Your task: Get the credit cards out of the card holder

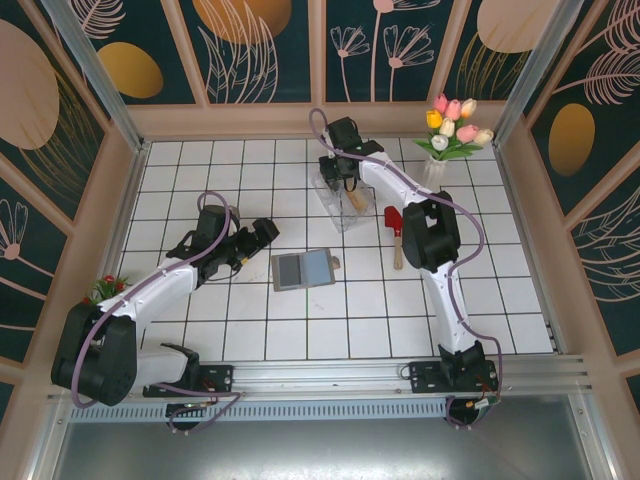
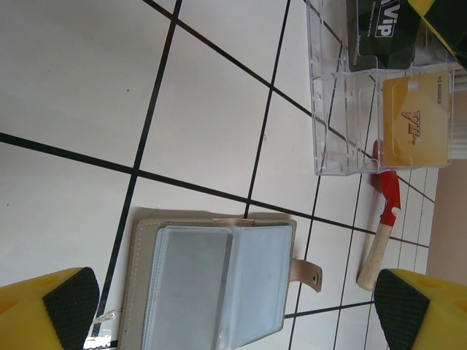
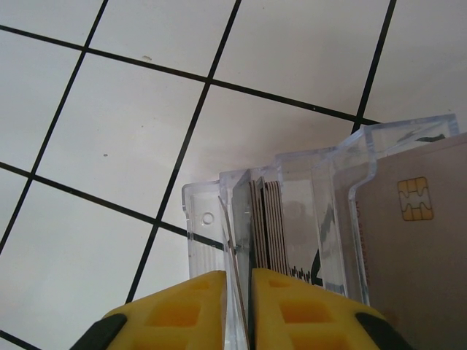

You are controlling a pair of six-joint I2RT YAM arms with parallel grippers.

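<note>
The right gripper has its yellow fingers drawn nearly together, closing on a thin card seen edge-on (so thin that its face cannot be read). That card stands at the end wall of the clear box. Beside it inside the box stands a stack of cards, and further right a chip card is cut off by the picture's edge. From above, the right gripper hangs over the clear box at the far middle of the table, and the arm hides much of the box.

The left gripper is spread wide, with one black pad at each lower corner of its wrist view, touching nothing. Below it lies the card holder, opened flat on the tiles, its snap tab pointing right and its near edge cut off. Its pale sleeves look cloudy, so I cannot tell whether cards are inside.

In the top view the card holder sits between the arms, just right of the left gripper and nearer than the box. A gold card and a dark card stand in the clear box. A red tool with a wooden handle lies beside the box.
</note>
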